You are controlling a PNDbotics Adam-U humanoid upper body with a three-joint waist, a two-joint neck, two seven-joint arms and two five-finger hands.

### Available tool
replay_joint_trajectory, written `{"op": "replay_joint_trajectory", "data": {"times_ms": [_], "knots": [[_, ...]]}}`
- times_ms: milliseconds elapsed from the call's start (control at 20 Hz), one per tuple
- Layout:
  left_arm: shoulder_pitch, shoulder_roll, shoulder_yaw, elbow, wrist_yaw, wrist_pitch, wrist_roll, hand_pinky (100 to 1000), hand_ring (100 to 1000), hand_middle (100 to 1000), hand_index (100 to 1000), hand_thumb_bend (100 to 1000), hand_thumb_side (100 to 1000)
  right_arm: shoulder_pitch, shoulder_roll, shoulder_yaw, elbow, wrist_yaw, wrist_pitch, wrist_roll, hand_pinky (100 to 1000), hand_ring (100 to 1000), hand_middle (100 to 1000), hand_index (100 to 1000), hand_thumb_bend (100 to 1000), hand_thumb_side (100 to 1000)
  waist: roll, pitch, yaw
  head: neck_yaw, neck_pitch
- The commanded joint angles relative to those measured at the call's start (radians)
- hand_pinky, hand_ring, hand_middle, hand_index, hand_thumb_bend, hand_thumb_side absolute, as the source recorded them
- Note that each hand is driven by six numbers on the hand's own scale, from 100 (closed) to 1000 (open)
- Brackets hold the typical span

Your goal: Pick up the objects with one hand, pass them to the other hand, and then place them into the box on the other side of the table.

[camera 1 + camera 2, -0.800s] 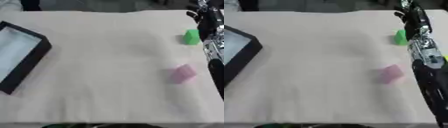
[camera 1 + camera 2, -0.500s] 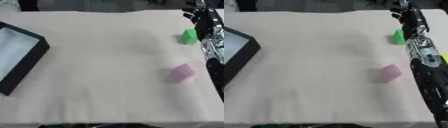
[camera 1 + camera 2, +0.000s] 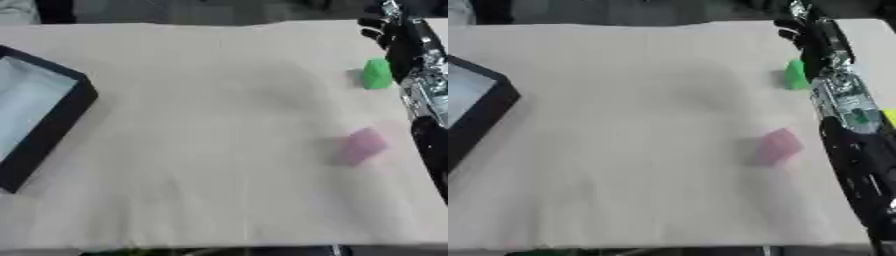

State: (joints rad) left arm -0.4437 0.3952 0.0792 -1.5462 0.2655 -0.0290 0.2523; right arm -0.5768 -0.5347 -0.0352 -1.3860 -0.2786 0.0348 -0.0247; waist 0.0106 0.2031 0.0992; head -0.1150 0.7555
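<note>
A green block (image 3: 377,74) stands at the far right of the table. A pink block (image 3: 360,145) lies nearer, also on the right side. My right arm runs along the right edge, and my right hand (image 3: 805,31) hovers just beyond and beside the green block, its dark fingers spread open. The black box (image 3: 51,129) with a pale inside sits at the left edge. My left hand shows in neither view.
A beige cloth (image 3: 201,125) covers the whole table. Something yellow (image 3: 889,116) shows at the right edge behind my arm.
The whole picture has shifted a little, so the head has moved. My right hand stays near the green block; both blocks lie where they were.
</note>
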Motion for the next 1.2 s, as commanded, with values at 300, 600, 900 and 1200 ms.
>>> {"op": "replay_joint_trajectory", "data": {"times_ms": [300, 600, 900, 1200], "knots": [[0.008, 0.038, 0.01, -0.037, 0.005, 0.008, -0.005, 824, 795, 813, 893, 503, 749, -0.01, -0.285, 0.041, -0.151, 0.232, 0.072, 0.374, 886, 826, 803, 875, 100, 581, -0.01, -0.012, -0.016, 0.017, -0.02], [0.017, 0.05, 0.011, -0.043, 0.002, 0.013, -0.011, 824, 795, 810, 888, 492, 755, 0.039, -0.423, 0.065, -0.257, 0.354, 0.047, 0.578, 899, 860, 828, 873, 145, 398, -0.016, -0.014, -0.024, 0.015, -0.026], [0.021, 0.059, 0.013, -0.046, 0.005, 0.015, -0.013, 825, 796, 809, 887, 484, 758, 0.09, -0.486, 0.067, -0.331, 0.449, 0.027, 0.749, 902, 872, 836, 870, 179, 375, -0.02, -0.015, -0.03, 0.014, -0.021], [0.024, 0.066, 0.014, -0.048, 0.004, 0.016, -0.015, 824, 796, 807, 887, 478, 762, 0.189, -0.509, 0.088, -0.363, 0.48, 0.014, 0.785, 900, 879, 845, 890, 224, 310, -0.029, -0.015, -0.038, 0.017, -0.017]]}}
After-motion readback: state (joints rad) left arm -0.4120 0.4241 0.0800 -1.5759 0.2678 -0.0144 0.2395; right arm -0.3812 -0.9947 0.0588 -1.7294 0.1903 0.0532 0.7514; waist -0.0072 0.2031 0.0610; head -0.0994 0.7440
